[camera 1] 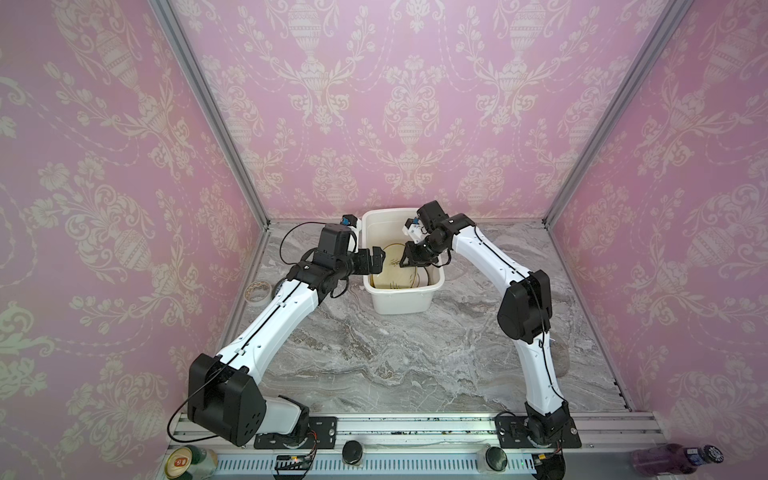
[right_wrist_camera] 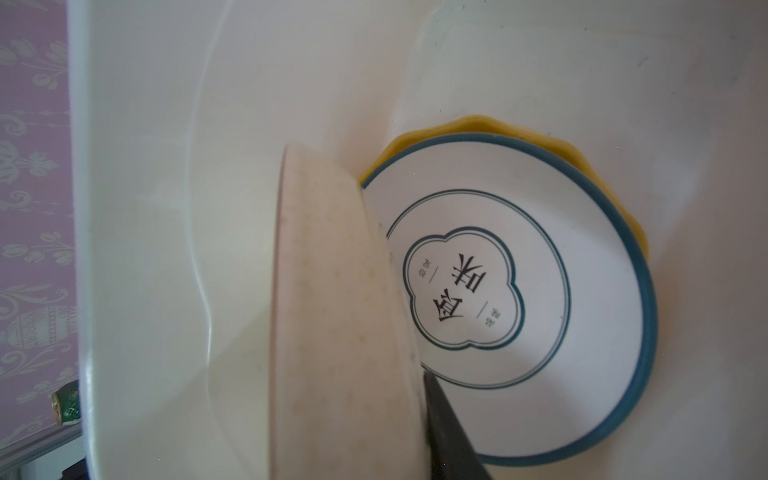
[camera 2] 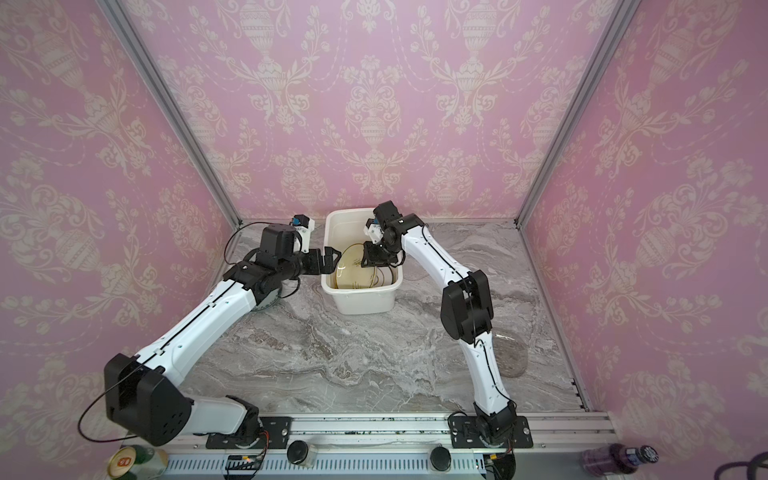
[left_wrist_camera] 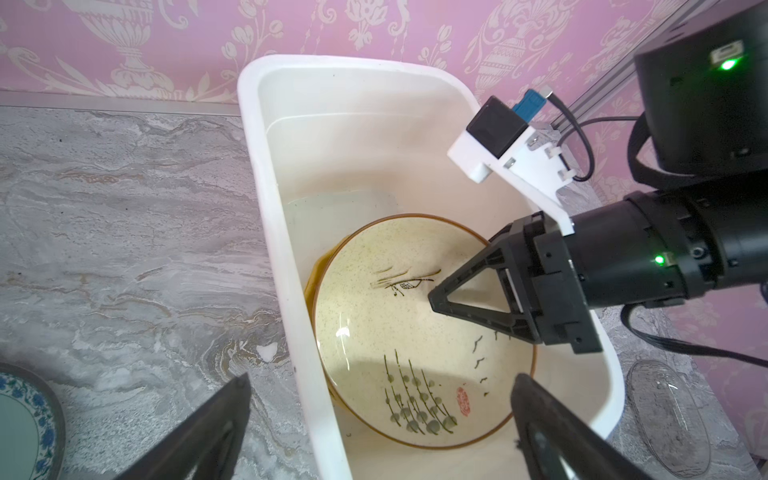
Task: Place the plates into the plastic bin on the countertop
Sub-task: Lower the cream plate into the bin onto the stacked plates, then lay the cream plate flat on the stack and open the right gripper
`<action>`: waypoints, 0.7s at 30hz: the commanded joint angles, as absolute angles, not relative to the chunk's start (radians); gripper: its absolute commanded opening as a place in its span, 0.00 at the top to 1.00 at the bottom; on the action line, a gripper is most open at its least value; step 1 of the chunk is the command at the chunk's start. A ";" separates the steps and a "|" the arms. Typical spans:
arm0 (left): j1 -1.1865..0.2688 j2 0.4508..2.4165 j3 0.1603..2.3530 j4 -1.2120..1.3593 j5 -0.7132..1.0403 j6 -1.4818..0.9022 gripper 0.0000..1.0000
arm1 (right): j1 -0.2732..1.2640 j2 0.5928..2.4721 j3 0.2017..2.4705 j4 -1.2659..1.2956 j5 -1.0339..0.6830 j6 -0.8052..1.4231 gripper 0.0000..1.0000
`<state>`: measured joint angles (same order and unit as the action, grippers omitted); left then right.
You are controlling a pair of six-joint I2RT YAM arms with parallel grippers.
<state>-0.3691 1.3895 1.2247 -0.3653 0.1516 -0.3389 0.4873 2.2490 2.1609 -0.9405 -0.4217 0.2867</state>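
Grey marble-patterned bench (camera 1: 415, 353) carries everything. White rectangular plastic bin (camera 1: 401, 305) sits toward the back, mid-bench, with both arms reaching to it.

Inside the bin:
- The cream speckled round plate (left_wrist_camera: 395, 332), brown-rimmed with painted reeds, is tilted and leans toward the wall on the left arm's side.
- The white plate with a teal rim (right_wrist_camera: 582, 249) and dark lettering lies flat on top of a yellow scalloped plate (right_wrist_camera: 478, 124) — only the yellow one's edge shows.

Out on the bench:
- The blue-patterned plate (left_wrist_camera: 37, 407) lies under the left arm.
- The clear glass plate (left_wrist_camera: 665, 415) is just beside the bin on the right arm's side.
- A second clear grey plate (camera 2: 513, 357) lies near the right forearm.

Left tool (left_wrist_camera: 382, 378) is spread wide, holding nothing, and straddles the bin wall. Right tool (left_wrist_camera: 434, 299) is down in the bin with one finger at the cream plate's inner face — can't tell if it's clamped or let go.
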 commanded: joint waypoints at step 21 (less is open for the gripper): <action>-0.354 1.374 1.198 -0.341 0.163 -0.349 0.01 | 0.544 2.249 2.167 -1.009 -0.226 0.275 0.51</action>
